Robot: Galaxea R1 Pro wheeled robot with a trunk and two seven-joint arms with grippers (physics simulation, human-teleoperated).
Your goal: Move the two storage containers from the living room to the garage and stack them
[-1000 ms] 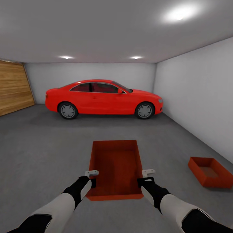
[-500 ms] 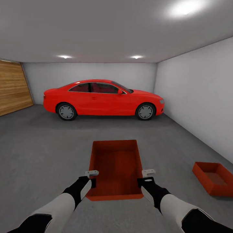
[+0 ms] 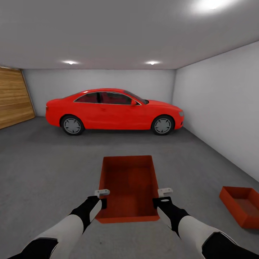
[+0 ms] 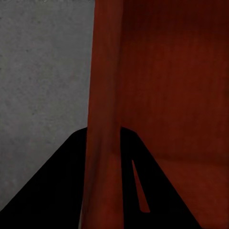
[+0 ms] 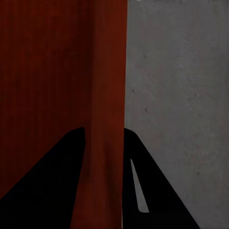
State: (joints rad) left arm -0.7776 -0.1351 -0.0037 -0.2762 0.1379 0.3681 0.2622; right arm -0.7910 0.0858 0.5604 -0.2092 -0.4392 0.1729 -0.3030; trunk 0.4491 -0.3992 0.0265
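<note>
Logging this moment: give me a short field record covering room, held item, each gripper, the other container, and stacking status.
room: garage, grey floor, red car ahead, wood-plank door at left
held item: storage container, carried in front of the trunk
left gripper: shut on the container's left wall
right gripper: shut on the container's right wall
other container: on the floor, low right in the head view
stacking status: not yet stacked
</note>
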